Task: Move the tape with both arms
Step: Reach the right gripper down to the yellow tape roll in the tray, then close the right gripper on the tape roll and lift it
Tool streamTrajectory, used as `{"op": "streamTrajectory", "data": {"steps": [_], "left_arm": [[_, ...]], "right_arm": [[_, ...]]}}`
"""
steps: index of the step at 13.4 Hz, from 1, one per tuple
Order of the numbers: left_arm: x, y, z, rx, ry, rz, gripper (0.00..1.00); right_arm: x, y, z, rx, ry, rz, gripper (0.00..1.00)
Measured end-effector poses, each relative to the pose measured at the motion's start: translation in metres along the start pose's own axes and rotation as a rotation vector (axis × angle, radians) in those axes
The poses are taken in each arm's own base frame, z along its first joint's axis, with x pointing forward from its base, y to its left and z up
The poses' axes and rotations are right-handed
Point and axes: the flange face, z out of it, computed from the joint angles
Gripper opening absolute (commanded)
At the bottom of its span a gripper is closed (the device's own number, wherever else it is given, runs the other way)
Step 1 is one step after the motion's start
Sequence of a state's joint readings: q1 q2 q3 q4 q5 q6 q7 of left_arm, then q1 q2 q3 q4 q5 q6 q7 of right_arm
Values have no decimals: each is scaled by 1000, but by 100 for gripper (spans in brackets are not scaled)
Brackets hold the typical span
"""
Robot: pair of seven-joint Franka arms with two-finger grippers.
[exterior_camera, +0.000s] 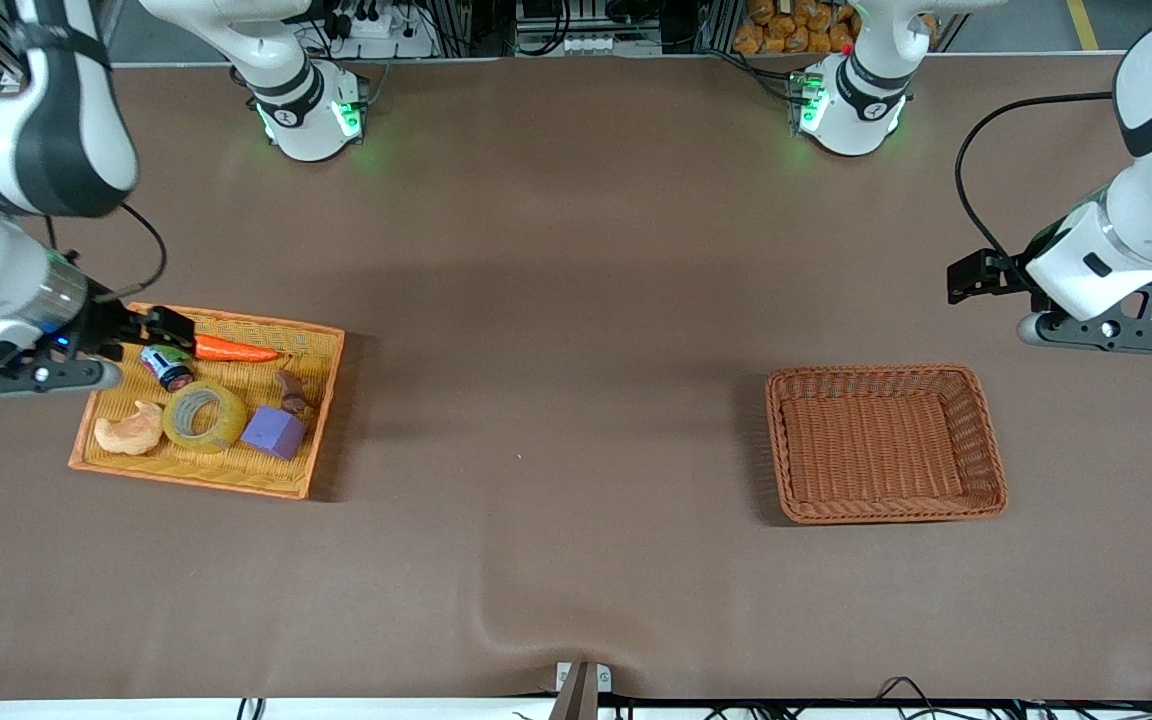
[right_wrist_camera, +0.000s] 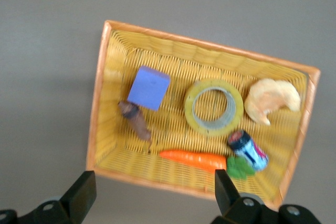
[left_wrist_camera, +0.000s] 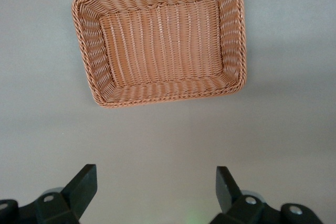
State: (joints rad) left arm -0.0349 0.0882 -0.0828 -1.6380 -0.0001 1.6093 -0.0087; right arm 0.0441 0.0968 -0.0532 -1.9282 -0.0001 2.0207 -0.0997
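Observation:
The tape (exterior_camera: 234,420), a yellowish ring with a grey-white core, lies flat in a yellow woven tray (exterior_camera: 221,487) at the right arm's end of the table. In the right wrist view the tape (right_wrist_camera: 214,85) lies between a purple block and a croissant toy. My right gripper (exterior_camera: 46,372) hangs open and empty in the air over the tray's edge by the carrot; in its wrist view its fingertips (right_wrist_camera: 155,187) straddle that edge. My left gripper (exterior_camera: 1101,332) is open and empty (left_wrist_camera: 156,182) in the air over bare table beside the brown basket.
The tray also holds a tan croissant toy (exterior_camera: 131,428), a purple block (exterior_camera: 274,431), an orange carrot (exterior_camera: 234,350), a small can (exterior_camera: 167,367) and a brown piece (exterior_camera: 291,390). An empty brown wicker basket (exterior_camera: 786,450) stands at the left arm's end, and shows in the left wrist view (left_wrist_camera: 84,51).

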Motion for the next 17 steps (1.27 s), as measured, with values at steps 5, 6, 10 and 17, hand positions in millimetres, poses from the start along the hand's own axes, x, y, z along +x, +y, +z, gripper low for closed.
{"op": "streamTrajectory", "data": {"steps": [5, 6, 10, 17], "left_arm": [[2, 0, 4, 0, -7, 0, 100], [2, 0, 4, -1, -7, 0, 100], [2, 0, 4, -1, -7, 0, 100], [3, -2, -1, 14, 5, 1, 100]], "right_arm": [[-3, 27, 111, -18, 43, -2, 100], [0, 31, 131, -21, 48, -1, 100], [3, 45, 194, -28, 34, 6, 100], [1, 65, 232, -37, 44, -27, 6]]}}
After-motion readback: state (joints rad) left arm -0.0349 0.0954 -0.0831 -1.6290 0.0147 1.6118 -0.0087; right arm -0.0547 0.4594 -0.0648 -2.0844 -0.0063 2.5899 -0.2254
